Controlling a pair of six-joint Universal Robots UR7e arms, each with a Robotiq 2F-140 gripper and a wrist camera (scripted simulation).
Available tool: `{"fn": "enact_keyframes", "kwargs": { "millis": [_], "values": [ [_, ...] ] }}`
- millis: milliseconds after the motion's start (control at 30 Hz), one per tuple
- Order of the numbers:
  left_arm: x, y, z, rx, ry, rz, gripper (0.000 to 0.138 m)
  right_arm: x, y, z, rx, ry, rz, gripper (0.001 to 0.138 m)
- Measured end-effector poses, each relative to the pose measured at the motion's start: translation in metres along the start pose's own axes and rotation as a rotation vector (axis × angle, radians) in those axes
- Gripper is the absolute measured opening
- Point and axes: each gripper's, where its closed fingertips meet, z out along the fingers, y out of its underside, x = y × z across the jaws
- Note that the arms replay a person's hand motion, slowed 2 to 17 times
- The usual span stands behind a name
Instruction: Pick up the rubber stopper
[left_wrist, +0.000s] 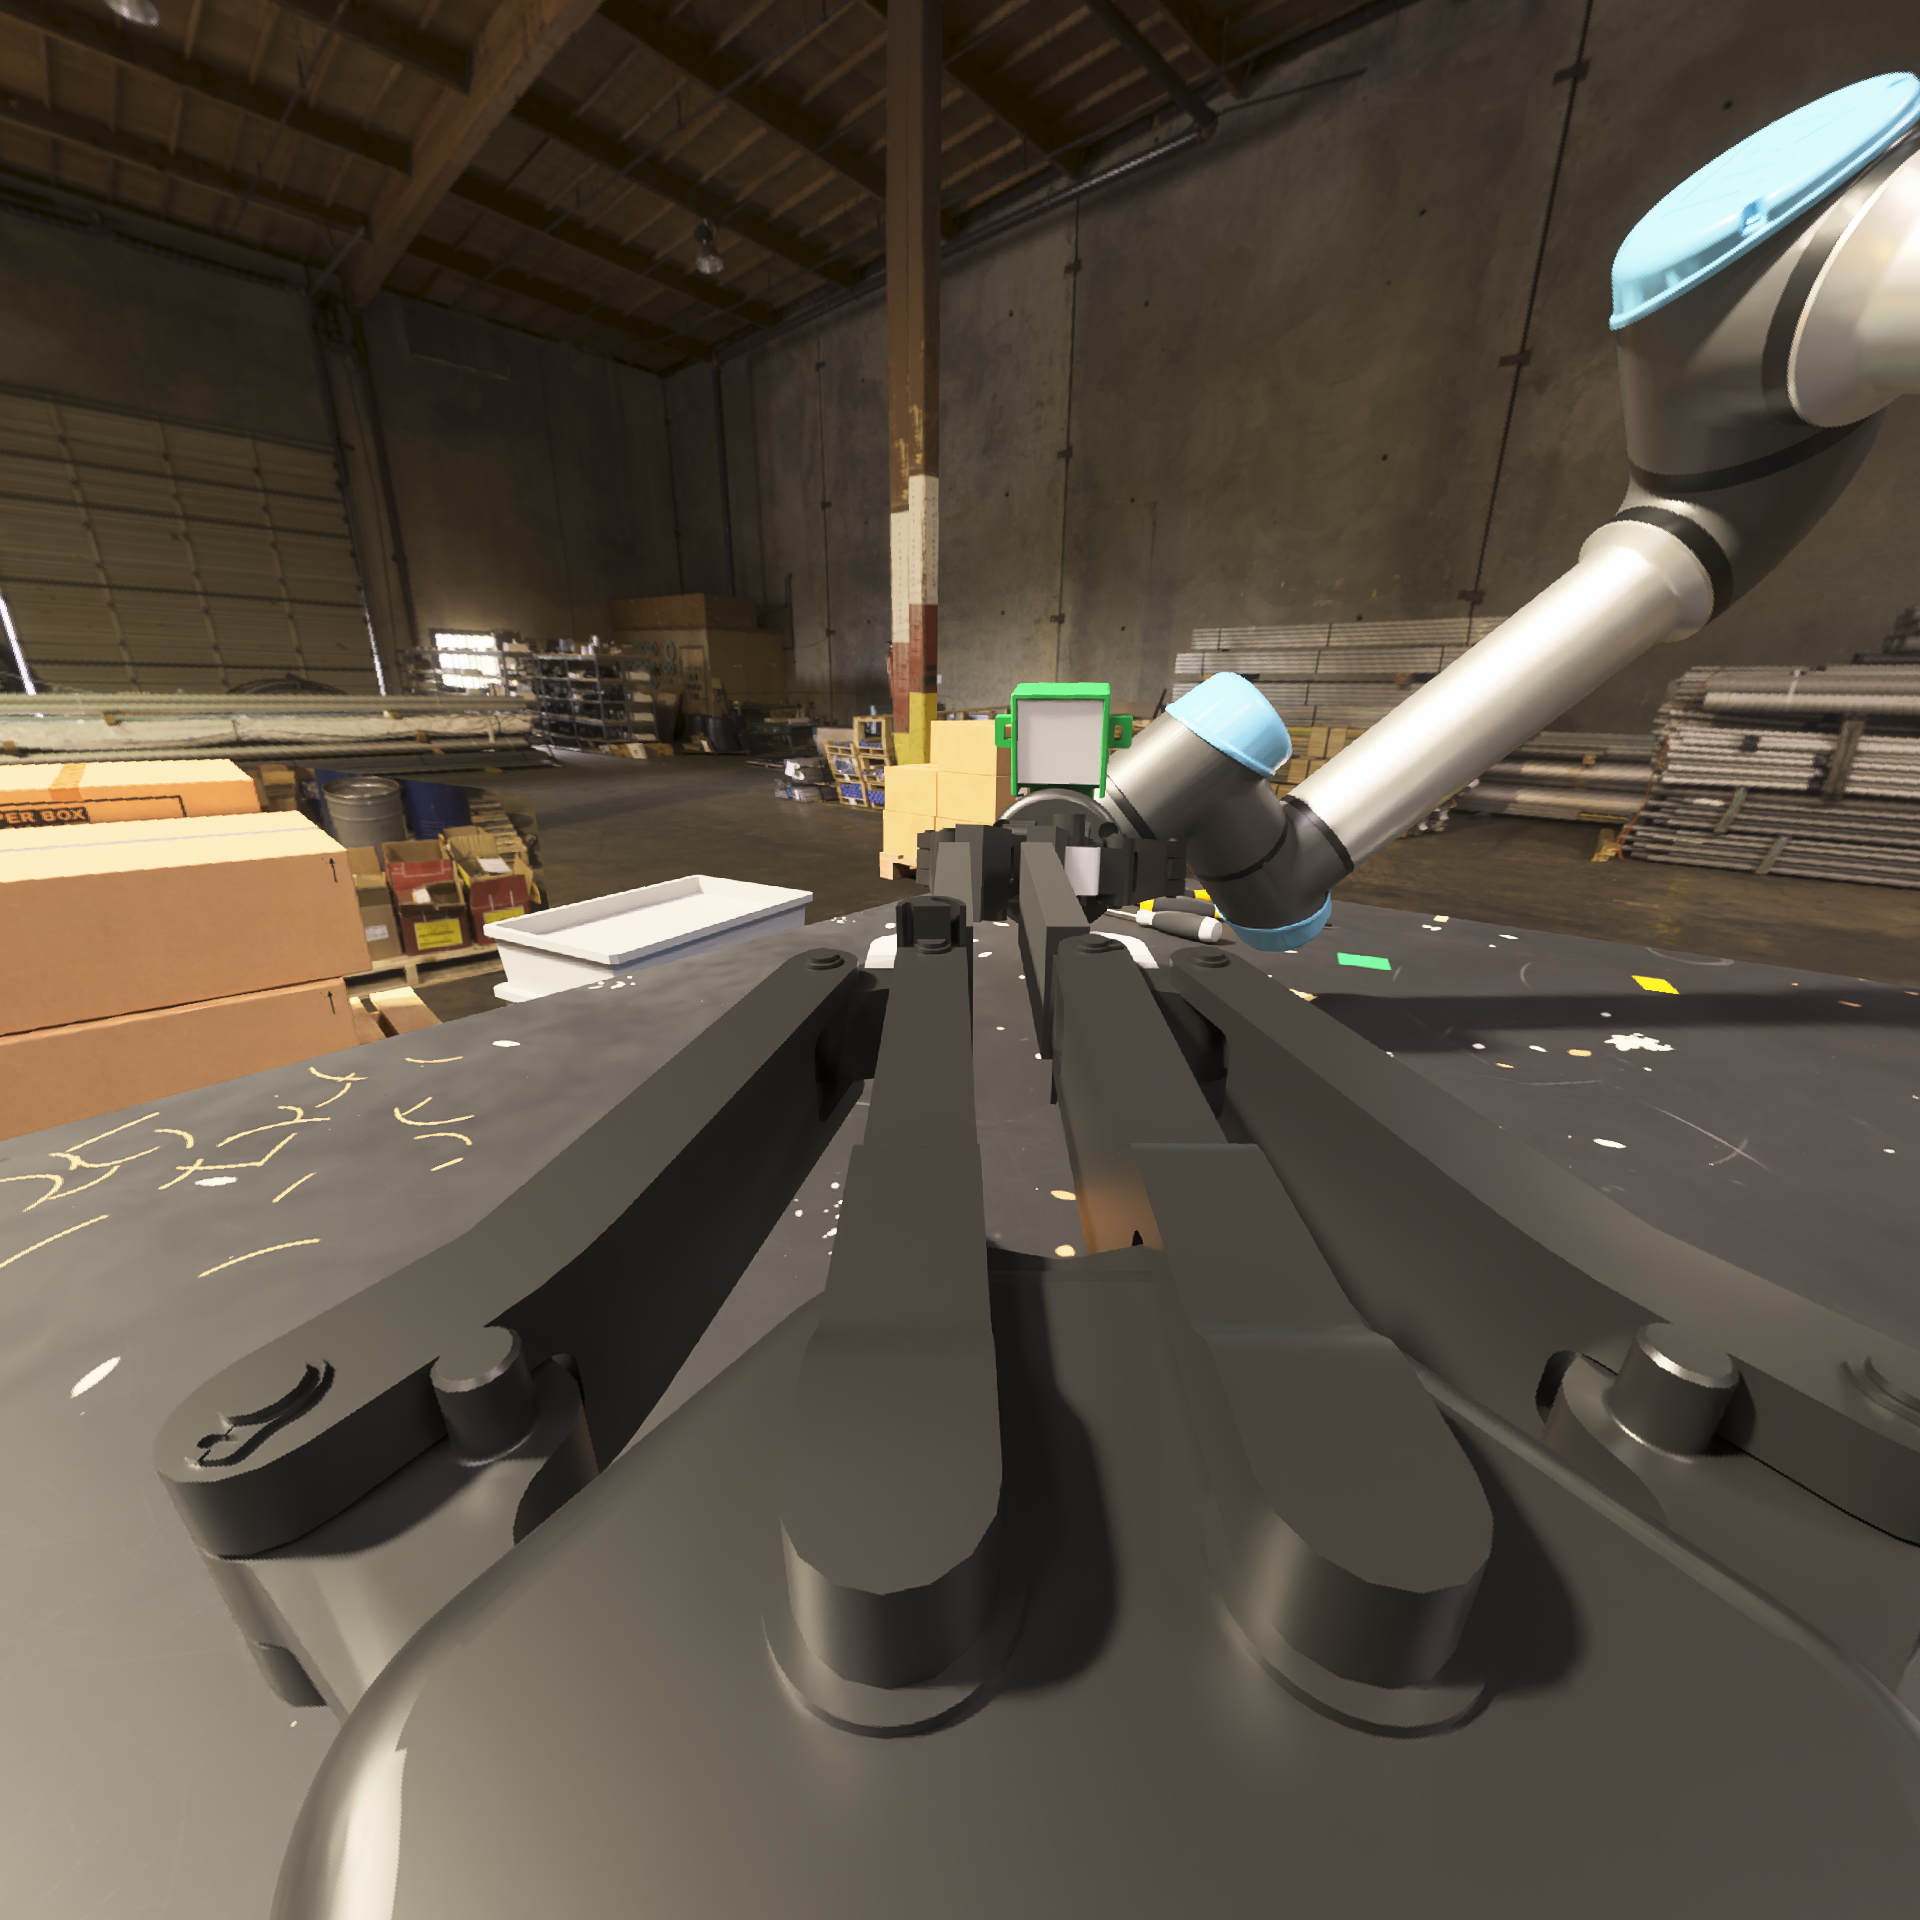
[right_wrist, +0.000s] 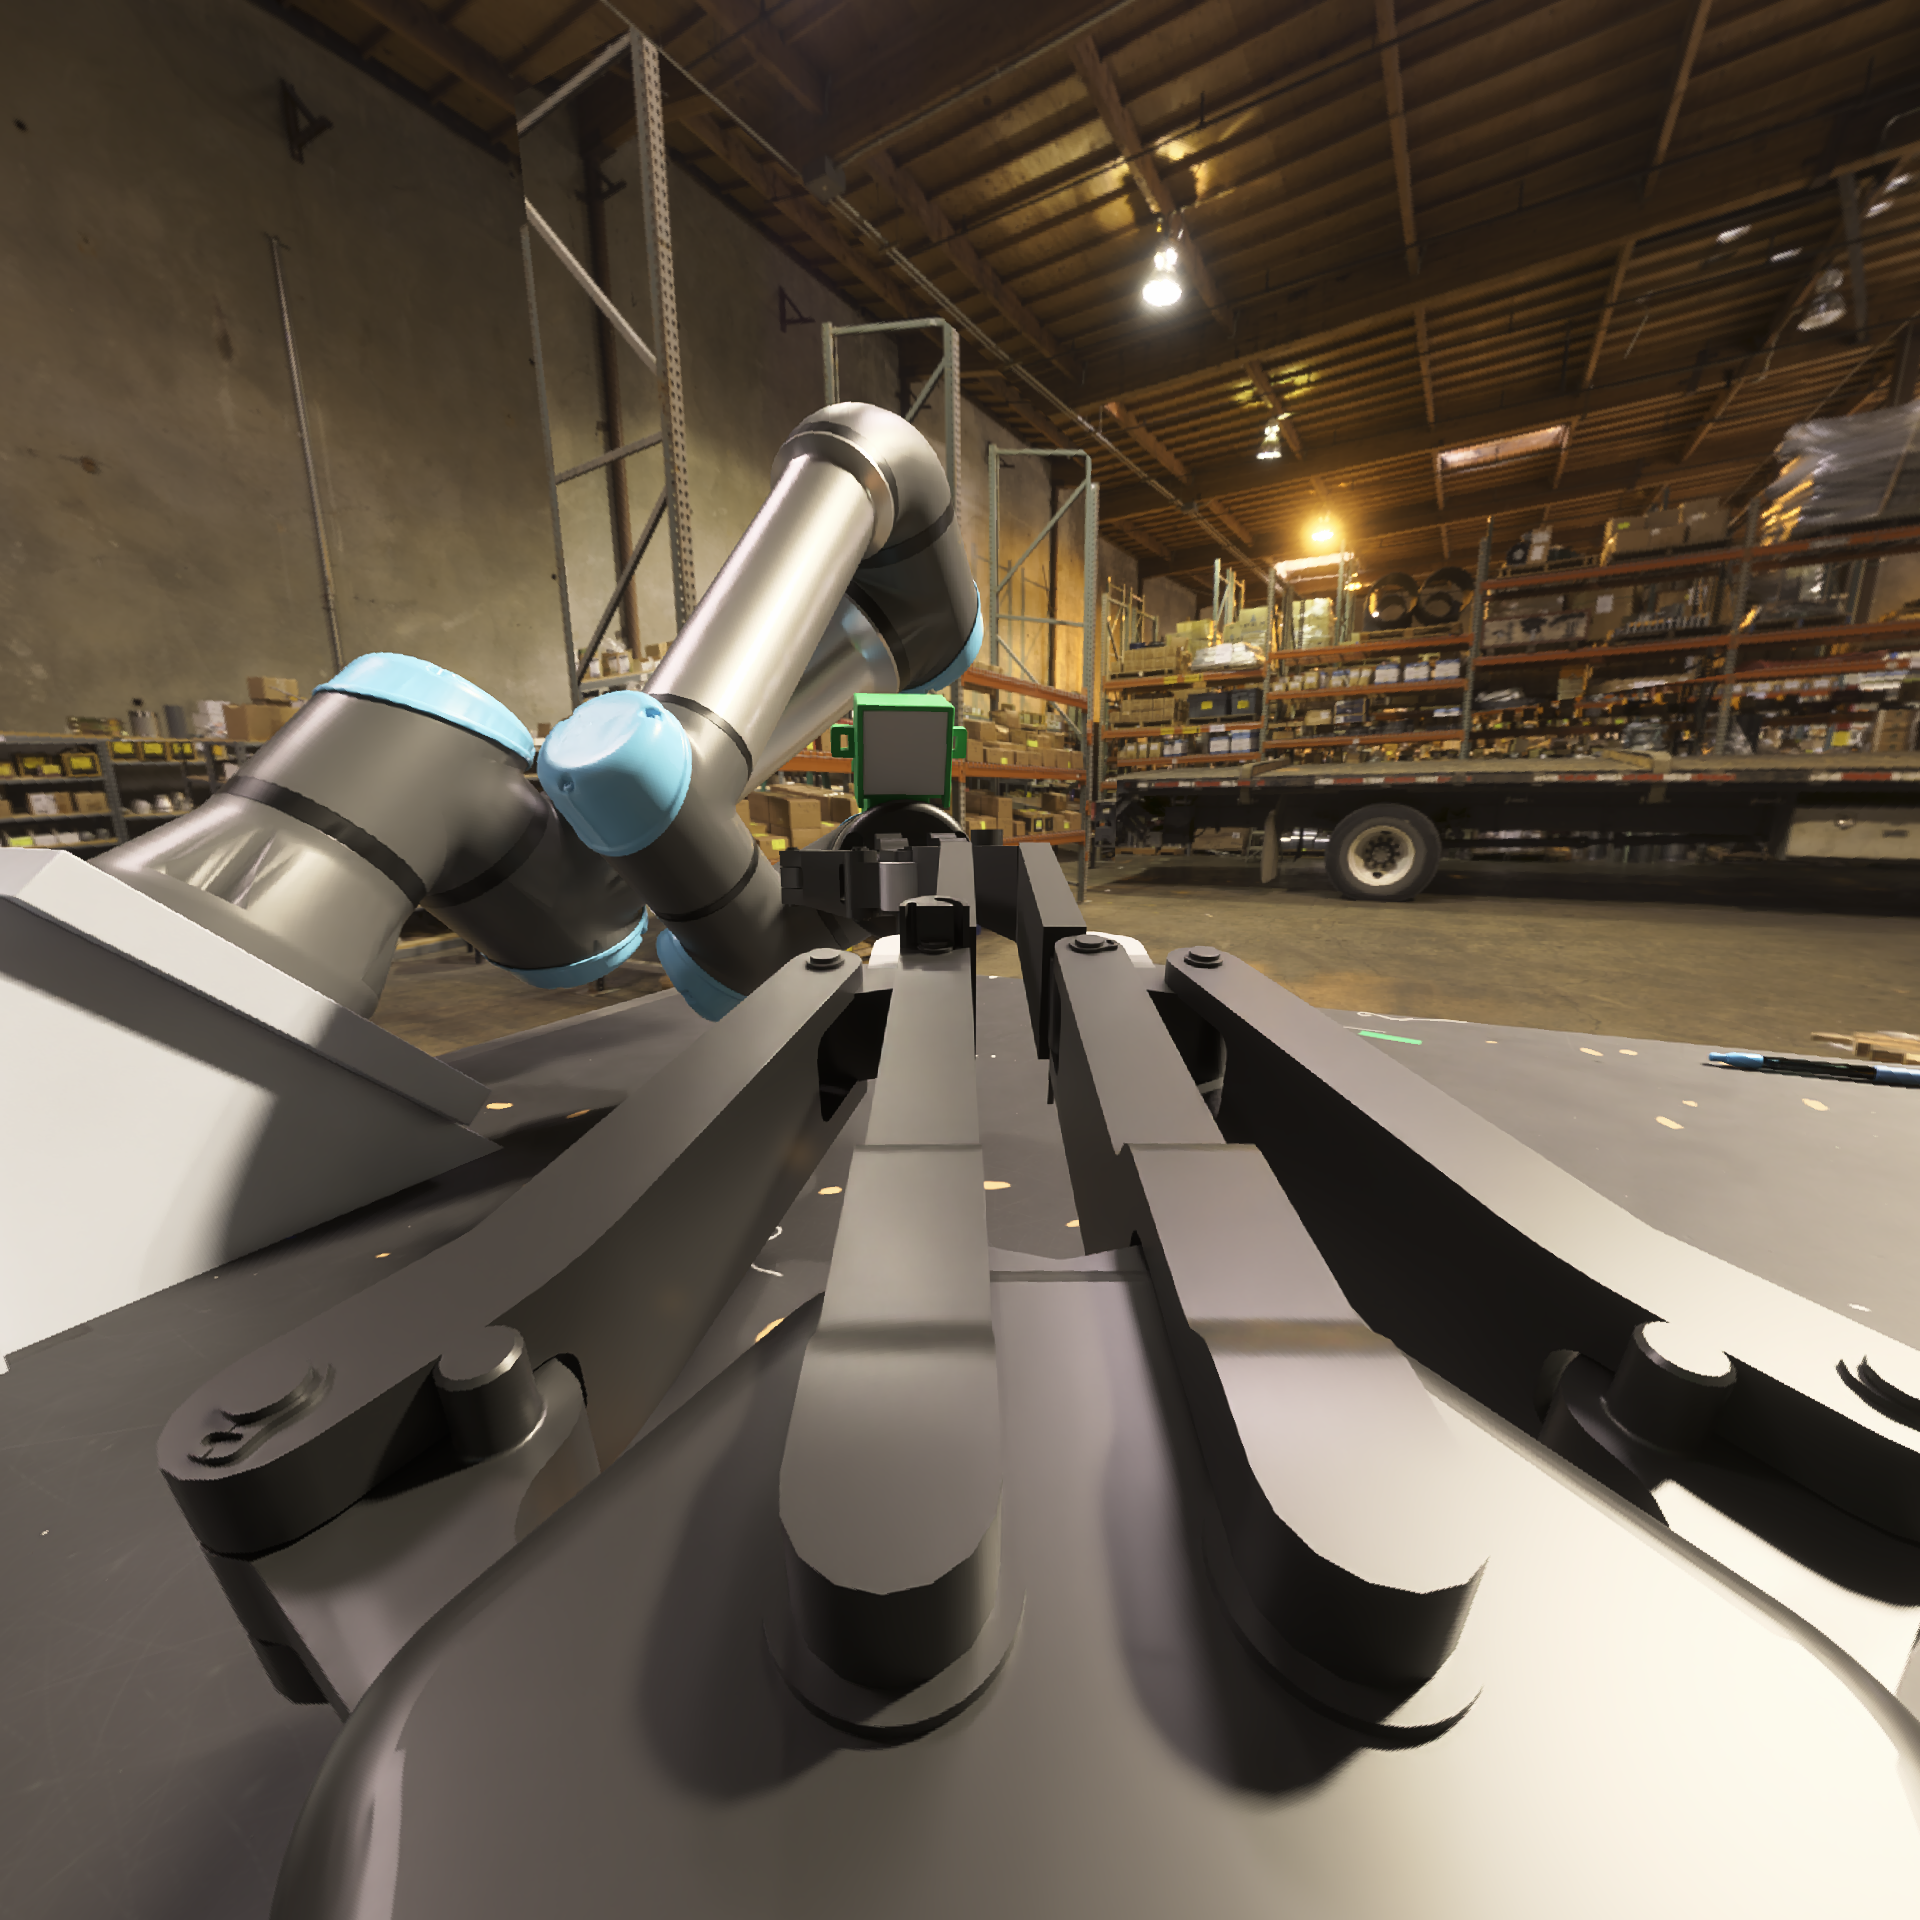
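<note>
Risk: both tools face each other tip to tip over the dark bench (left_wrist: 312, 1299), so any advance could make them collide. The left tool (left_wrist: 1013, 935) and right tool (right_wrist: 997, 935) have their fingers drawn nearly together, gripping nothing visible. No rubber stopper is identifiable in either view, so its position relative to them is unknown.

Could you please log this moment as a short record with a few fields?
surface: dark speckled table
left gripper: fingers close together, nothing seen between them
right gripper: fingers close together, nothing seen between them
rubber stopper: not identifiable in either view
white tray: at the table's far edge
pen: lying on the table
</note>
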Motion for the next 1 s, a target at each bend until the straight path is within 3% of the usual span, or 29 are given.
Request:
{"fn": "enact_keyframes", "kwargs": {
  "millis": [1000],
  "values": [
    [0.0028,0.0016,0.0001,-0.025,0.007,0.034,0.013,-0.0028,0.0008,0.0017,-0.008,-0.016,0.003,0.012]
  ]
}}
